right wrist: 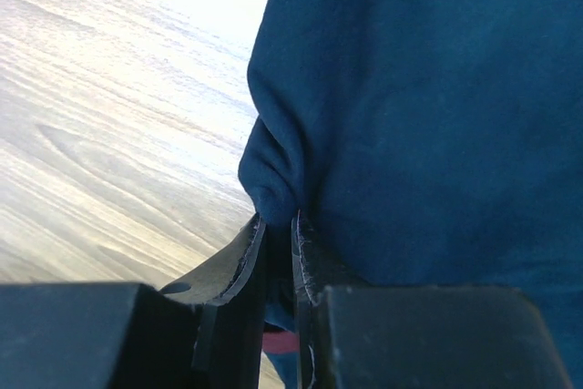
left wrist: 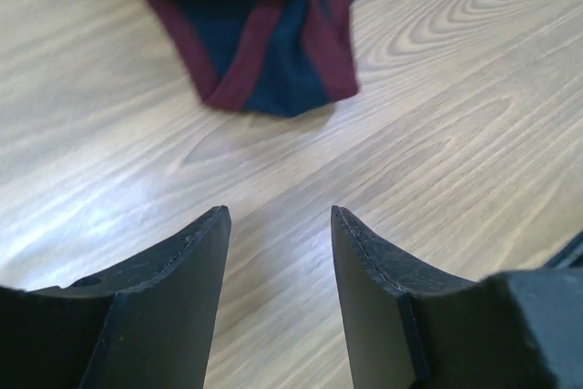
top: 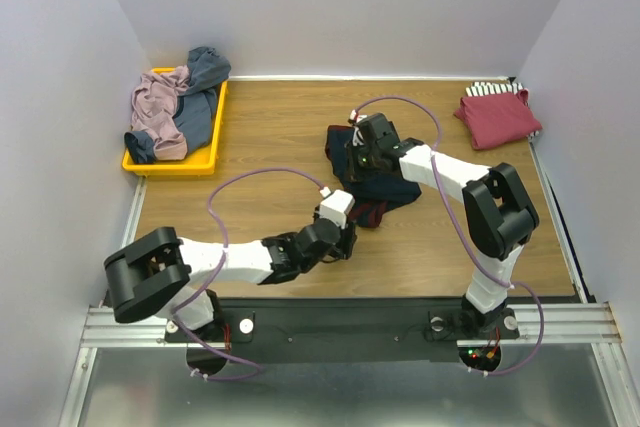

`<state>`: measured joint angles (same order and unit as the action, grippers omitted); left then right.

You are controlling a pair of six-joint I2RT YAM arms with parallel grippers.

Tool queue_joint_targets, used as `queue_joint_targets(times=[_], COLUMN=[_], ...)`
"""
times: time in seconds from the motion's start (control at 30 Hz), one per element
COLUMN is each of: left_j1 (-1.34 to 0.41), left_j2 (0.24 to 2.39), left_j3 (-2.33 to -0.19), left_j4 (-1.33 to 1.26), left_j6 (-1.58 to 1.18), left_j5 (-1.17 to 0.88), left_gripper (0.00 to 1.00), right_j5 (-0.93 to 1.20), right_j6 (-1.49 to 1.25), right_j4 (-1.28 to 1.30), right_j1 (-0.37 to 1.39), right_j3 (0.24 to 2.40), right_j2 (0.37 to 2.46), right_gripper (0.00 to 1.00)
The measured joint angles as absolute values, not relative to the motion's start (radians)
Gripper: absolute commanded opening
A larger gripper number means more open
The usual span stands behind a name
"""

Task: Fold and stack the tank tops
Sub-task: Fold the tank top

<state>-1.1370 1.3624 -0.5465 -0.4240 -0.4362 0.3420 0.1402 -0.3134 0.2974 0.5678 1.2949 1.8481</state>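
Navy jersey [top: 388, 190] lies crumpled near the middle of the wooden table [top: 270, 137]. My right claw [right wrist: 278, 225] is pinched nearly closed on a fold of its blue cloth. My left claw [left wrist: 278, 216] stands partly open and holds nothing, low over the bare wood near the maroon-trimmed edge.

Yellow tray [top: 170, 168] on wooden table [top: 280, 132], far-left corner

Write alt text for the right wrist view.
The right gripper is shut on a bunched fold of the navy tank top, which fills the right side of the view. The wooden table shows on the left.
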Motion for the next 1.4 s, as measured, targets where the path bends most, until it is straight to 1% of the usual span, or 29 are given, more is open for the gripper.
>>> queue_joint_targets(times=[0.13,0.37,0.57,1.0,1.13,1.17,1.23,1.27,1.33,1.37,1.4], left_j1=[-1.208,-1.247,-1.271,-1.301,-1.301,-1.301,-1.301,-1.301,-1.301,-1.301,-1.301], left_j2=[1.462,1.637,1.736,1.833,1.865,1.871,1.881,1.884,1.891,1.895,1.897], left_j3=[-0.637,-0.762,-0.802,-0.847,-0.861,-0.862,-0.865,-0.866,-0.866,-0.866,-0.866], left_j4=[-0.465,-0.546,-0.567,-0.588,-0.597,-0.602,-0.611,-0.618,-0.633,-0.644,-0.654], left_j6=[-0.349,-0.179,-0.085,0.007,0.028,0.036,0.047,0.052,0.064,0.068,0.072], left_j5=[0.463,0.581,0.616,0.665,0.695,0.706,0.724,0.736,0.752,0.762,0.772], left_gripper=[0.59,0.59,0.59,0.59,0.55,0.51,0.47,0.40,0.34,0.24,0.24], right_j5=[0.180,0.224,0.244,0.263,0.267,0.268,0.270,0.270,0.271,0.271,0.271], right_j6=[-0.334,-0.360,-0.371,-0.382,-0.382,-0.383,-0.383,-0.384,-0.385,-0.385,-0.385], right_j4=[0.297,0.297,0.288,0.279,0.279,0.278,0.278,0.277,0.276,0.276,0.276], right_j1=[0.552,0.534,0.525,0.516,0.516,0.516,0.516,0.516,0.515,0.514,0.514], right_j3=[1.295,1.308,1.309,1.309,1.309,1.309,1.309,1.309,1.309,1.309,1.309], right_j2=[1.860,1.872,1.874,1.878,1.881,1.881,1.881,1.881,1.881,1.881,1.881], right_gripper=[0.00,0.00,0.00,0.00,0.00,0.00,0.00,0.00,0.00,0.00,0.00])
